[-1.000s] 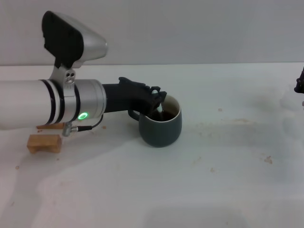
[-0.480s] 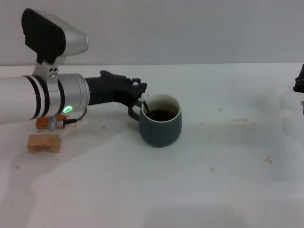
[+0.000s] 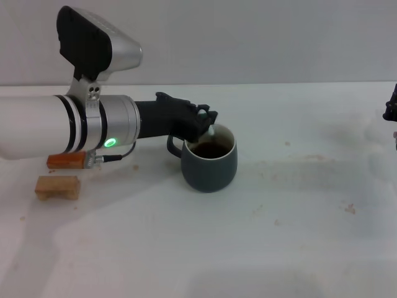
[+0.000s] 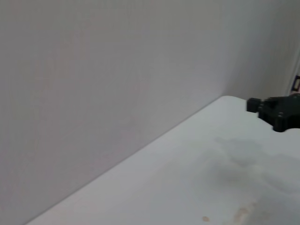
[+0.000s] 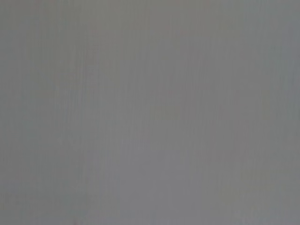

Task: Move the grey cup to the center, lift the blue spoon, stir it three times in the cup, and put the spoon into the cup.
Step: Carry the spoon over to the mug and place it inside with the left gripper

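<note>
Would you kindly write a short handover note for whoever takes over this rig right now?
Left tool: at the near-left rim of the grey cup, shut on the blue spoon, whose pale handle shows above the dark liquid.
Right tool: parked at the table's far right edge; finger state unclear.
Done: cup stands mid-table, spoon lifted and in the cup.
Left: finish any stirring, release the spoon into the cup, withdraw.

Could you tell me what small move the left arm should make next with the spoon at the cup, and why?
Probably a short sweep around the inside of the grey cup. The left gripper sits at the cup's rim on the handle side, holding the blue spoon by its pale handle, the lower end dipping towards the dark liquid, so stirring looks unfinished. The right gripper is parked at the table's far right edge.
</note>
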Robot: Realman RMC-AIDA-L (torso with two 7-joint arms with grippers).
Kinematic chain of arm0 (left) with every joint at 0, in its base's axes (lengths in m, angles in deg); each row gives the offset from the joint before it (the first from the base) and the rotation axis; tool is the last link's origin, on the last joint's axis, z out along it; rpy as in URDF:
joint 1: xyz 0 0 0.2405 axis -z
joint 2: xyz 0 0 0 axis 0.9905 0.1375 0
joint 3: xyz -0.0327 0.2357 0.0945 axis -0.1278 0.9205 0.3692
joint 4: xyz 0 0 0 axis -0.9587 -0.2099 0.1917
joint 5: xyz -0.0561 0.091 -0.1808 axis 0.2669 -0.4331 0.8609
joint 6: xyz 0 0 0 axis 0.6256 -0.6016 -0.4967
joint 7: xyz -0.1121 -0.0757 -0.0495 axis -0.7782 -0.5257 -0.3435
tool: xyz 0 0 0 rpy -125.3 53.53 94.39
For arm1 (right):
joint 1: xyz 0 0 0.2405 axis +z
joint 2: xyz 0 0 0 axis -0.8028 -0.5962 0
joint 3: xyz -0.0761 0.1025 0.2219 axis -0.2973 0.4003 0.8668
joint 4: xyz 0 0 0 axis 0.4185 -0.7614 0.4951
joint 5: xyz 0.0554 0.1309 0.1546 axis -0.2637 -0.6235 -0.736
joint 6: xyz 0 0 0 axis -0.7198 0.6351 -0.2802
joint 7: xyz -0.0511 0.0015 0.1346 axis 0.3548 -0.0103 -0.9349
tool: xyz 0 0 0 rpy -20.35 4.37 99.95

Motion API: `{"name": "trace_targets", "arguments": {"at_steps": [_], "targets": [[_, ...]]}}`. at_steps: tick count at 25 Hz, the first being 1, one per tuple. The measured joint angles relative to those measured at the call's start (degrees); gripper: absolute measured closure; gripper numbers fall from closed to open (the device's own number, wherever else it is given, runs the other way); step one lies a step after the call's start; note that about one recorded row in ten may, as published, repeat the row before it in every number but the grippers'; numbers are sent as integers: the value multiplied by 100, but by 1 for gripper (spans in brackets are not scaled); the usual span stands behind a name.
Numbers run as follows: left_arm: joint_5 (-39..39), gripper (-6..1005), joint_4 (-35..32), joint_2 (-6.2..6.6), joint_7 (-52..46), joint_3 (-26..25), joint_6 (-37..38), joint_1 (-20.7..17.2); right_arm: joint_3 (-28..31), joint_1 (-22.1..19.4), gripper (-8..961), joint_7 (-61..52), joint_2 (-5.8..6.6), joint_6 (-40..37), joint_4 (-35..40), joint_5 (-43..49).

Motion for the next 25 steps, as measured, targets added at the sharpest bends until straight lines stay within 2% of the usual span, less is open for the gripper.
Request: {"name": "trace_targets", "arguments": {"at_steps": [9,12,17,22,25], "targets": [[1,847,279,25,-144,0,-244,-420,-25,6,921,0,0,6,-1,0],[-29,846,283,28,-144,-17,-244,-442,-31,11,921,0,0,8,-1,0],[-250,843,180,33,-137,-133,-208,-374,-33,-1,920,0,0,8,-14,4],[-283,841,-33,21,-92,-149,-41,-3,-33,-20,920,0,-3,8,-19,7],[-268,840,-38,9,-91,-93,-36,59,-33,-20,920,0,-4,8,-19,8]]}}
